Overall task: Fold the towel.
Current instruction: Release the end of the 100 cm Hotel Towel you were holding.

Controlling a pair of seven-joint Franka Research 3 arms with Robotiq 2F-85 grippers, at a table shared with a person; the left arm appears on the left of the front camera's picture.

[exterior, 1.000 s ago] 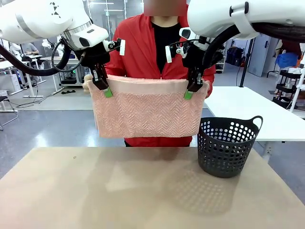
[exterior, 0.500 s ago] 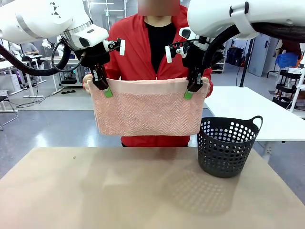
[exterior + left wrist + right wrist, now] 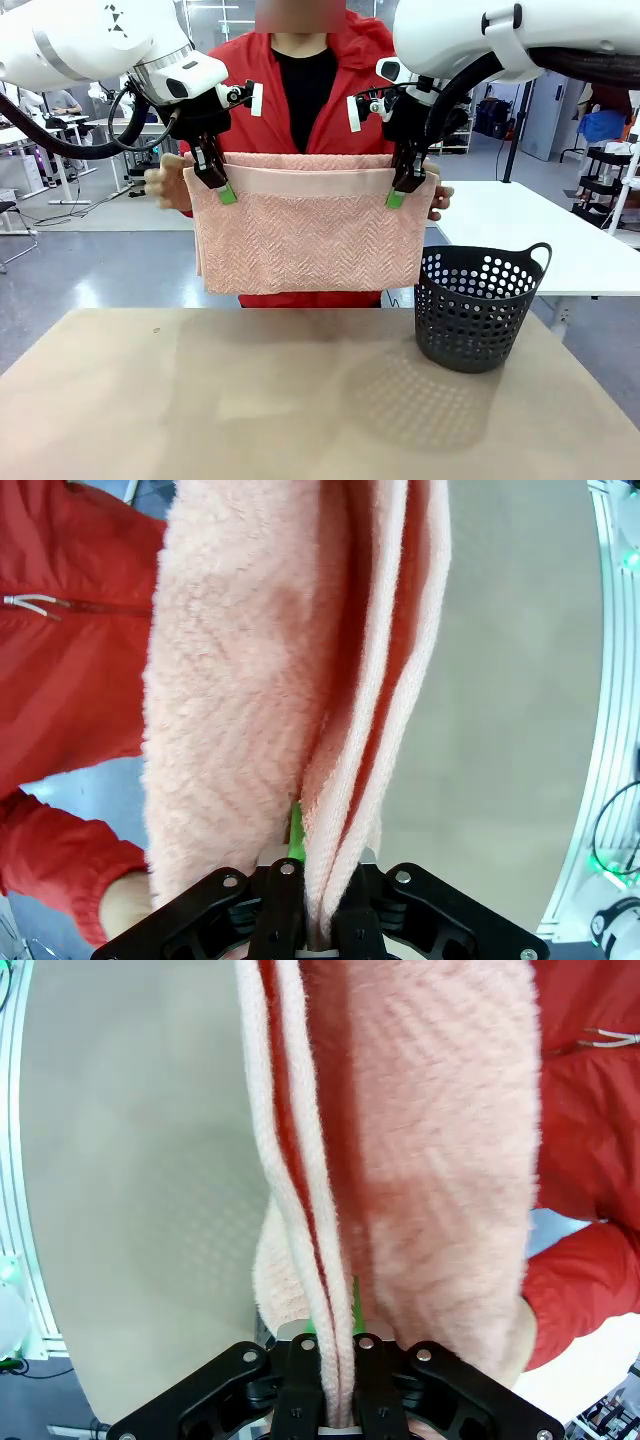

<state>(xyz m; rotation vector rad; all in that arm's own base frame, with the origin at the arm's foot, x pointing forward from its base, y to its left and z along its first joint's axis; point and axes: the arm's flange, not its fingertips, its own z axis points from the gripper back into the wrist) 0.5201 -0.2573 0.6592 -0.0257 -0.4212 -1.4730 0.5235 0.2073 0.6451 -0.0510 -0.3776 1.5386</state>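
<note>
The salmon-pink towel hangs in the air above the table, doubled over, its plain border band along the top. My left gripper is shut on its top left corner and my right gripper is shut on its top right corner. Behind the cloth a person in a red jacket holds the back layer, one hand at the left edge and the other hand at the right edge. In the left wrist view the towel runs up from between the shut fingers; the right wrist view shows the towel likewise pinched.
A dark grey perforated basket stands on the beige table at the right, just beside the towel's right lower corner. A white table lies behind it. The person stands close at the far edge.
The person's hands now show at both edges of the towel. Both arms have stayed in place.
</note>
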